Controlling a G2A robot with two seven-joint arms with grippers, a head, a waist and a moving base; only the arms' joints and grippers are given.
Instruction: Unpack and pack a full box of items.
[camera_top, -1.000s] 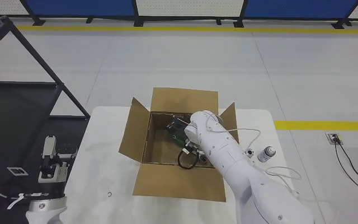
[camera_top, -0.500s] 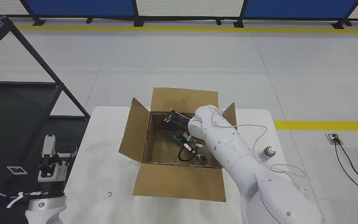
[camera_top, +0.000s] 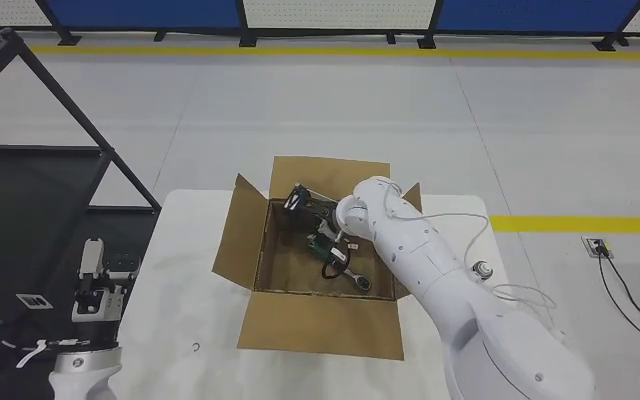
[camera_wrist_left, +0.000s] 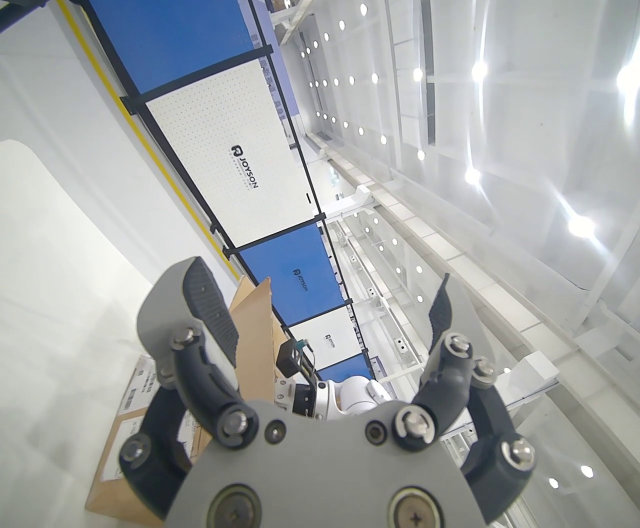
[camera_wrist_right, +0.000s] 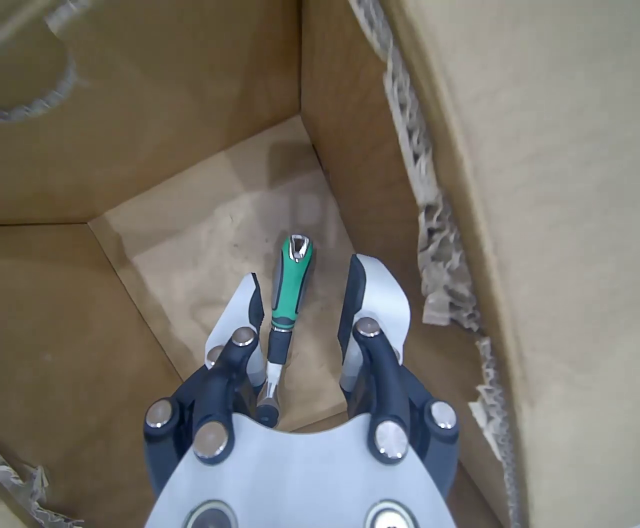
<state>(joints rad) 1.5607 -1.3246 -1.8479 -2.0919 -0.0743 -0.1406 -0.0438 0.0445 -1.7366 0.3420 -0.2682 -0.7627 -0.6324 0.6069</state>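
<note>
Recorded left gripper (camera_wrist_left: 322, 290) spread wide, aimed upward off the near left edge of the table (camera_top: 200, 300); farther in, right gripper (camera_wrist_right: 305, 280) spread inside the cardboard box (camera_wrist_right: 150, 125), above green-handled wrench (camera_wrist_right: 291, 287) lying on box floor.

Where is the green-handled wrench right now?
In the right wrist view, the green-handled wrench lies on the floor of the cardboard box near a corner, just under the open right gripper and framed between its fingers.

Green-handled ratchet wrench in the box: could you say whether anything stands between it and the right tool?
Nothing visible does: the open right tool hangs over the green-handled ratchet wrench on the floor of the brown cardboard box.
</note>
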